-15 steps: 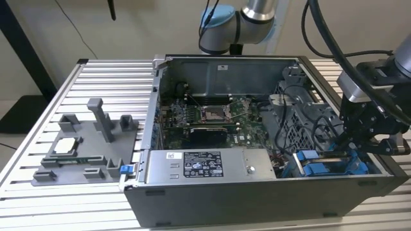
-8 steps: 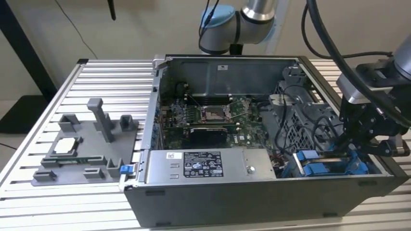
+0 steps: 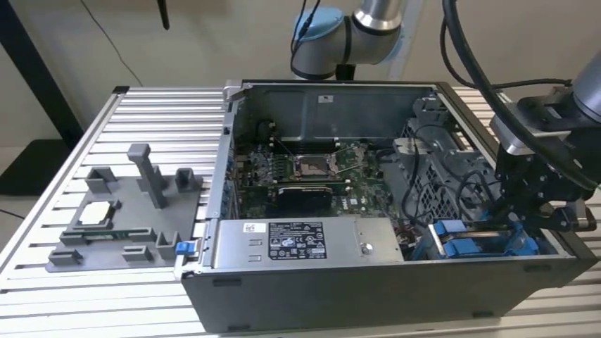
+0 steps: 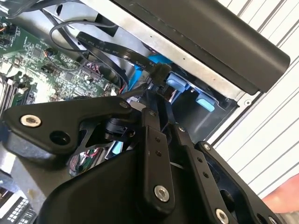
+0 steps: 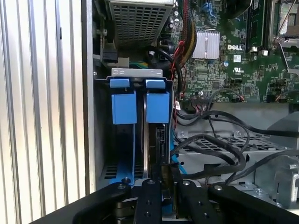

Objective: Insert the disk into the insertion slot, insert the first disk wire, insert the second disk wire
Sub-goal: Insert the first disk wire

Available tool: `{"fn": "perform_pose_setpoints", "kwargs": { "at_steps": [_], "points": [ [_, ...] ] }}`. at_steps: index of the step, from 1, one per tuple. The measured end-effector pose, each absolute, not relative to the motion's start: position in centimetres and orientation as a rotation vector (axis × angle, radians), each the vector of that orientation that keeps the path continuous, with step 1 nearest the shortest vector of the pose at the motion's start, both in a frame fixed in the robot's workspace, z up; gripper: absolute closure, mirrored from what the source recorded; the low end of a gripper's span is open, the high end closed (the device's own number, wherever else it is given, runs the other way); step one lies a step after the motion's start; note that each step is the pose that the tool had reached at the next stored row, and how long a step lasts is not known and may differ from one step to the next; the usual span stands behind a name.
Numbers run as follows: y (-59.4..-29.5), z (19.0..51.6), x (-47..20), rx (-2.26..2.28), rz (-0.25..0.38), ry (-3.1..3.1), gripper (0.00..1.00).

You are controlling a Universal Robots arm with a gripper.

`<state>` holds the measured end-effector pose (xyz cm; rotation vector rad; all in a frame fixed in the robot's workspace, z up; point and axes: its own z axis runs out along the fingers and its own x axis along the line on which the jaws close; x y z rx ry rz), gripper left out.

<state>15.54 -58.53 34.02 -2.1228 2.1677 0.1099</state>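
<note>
Claw: lower right of the exterior view, over the corner of the computer case. Jaws narrow, pinched on a black plug; the contact is largely masked by the claw's own linkage.
Wire: flat, black, looping away from the plug.
Disk: seated in the slot, seen edge-on, label hidden, blue carrier tab showing.
Second blue tab: just beside it.
Beyond: loose black cables, green board.

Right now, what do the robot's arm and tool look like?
A silver-grey tubular arm with pale blue joint caps. Thick black cables run along it. The tool is matte black, built of linked bars with silver screws.
</note>
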Motion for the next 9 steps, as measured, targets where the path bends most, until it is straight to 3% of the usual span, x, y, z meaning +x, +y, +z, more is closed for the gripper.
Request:
{"fn": "perform_pose_setpoints", "kwargs": {
  "at_steps": [9],
  "points": [
    [-58.53, 33.85, 15.48, -2.115, 0.110, 2.174, 1.00]
  ]
}}
